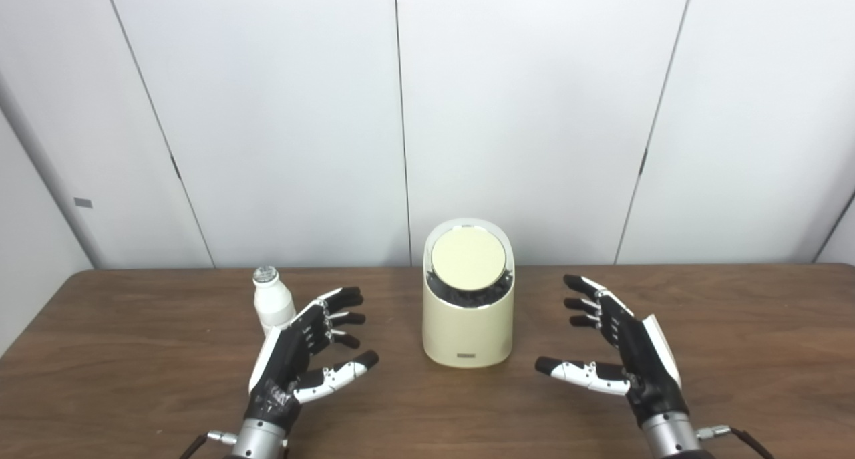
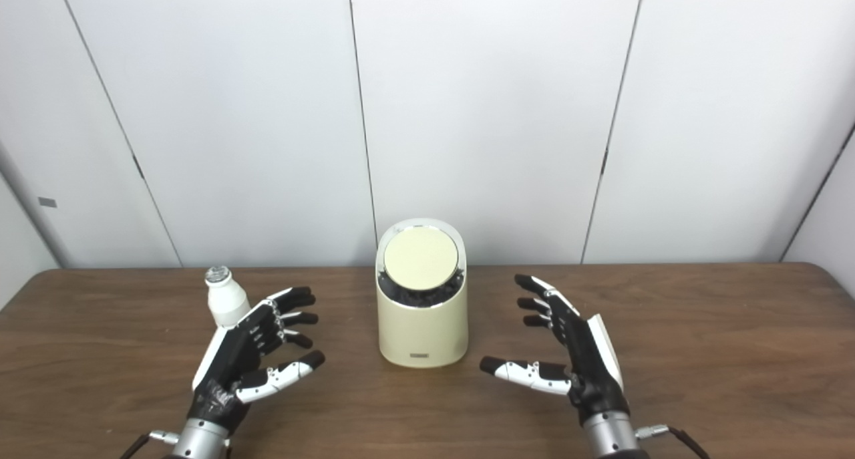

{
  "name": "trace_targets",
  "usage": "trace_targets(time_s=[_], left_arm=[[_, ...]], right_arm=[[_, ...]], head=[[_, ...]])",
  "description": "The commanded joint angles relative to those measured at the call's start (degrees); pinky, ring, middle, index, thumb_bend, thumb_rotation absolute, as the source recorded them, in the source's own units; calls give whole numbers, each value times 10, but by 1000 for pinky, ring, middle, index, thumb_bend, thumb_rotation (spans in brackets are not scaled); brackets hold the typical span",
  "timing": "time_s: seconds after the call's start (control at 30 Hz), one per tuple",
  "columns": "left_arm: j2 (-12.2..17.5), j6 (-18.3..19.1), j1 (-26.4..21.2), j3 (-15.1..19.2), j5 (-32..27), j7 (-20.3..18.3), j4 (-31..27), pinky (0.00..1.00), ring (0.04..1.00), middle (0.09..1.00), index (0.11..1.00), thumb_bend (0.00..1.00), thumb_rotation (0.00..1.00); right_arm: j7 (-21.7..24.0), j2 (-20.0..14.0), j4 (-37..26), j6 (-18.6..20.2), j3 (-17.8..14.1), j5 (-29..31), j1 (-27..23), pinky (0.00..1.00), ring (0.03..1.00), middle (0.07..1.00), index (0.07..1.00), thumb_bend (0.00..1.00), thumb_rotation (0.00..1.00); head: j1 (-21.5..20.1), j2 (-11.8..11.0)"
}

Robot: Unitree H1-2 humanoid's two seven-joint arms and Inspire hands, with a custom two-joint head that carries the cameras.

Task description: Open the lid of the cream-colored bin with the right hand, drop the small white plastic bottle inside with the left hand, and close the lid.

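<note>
Fingers (image 1: 334, 312) spread on both hands; bin (image 1: 467, 325) lid (image 1: 467, 258) seemingly closed, bottle (image 1: 272, 304) upright.

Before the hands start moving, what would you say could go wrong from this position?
The left hand is open right beside the upright bottle, partly covering its base; a careless reach might tip it. The bin stands free on the table, so the open right hand pushing its lid could slide or topple it.

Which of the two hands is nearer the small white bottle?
The left hand. The bottle stands just behind it, partly hidden by the back of the hand. The right hand is open on the right side of the bin.
</note>
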Motion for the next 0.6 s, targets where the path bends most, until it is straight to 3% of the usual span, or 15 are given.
trace_targets(time_s=[0.0,0.47,0.57], left_arm=[[6,-20,-17,2,-2,2,-15,580,720,805,809,694,94],[3,-25,-23,0,1,3,-7,565,717,797,800,681,64],[2,-25,-26,-1,-2,1,0,564,724,803,802,683,71]], right_arm=[[-1,0,-26,-5,1,0,-14,701,790,858,810,825,210],[-2,0,-17,-9,1,4,-19,711,791,863,811,829,222],[-4,1,-15,-6,2,-1,-24,703,789,865,825,800,273]], head=[[-1,0],[0,-6],[-3,-10]])
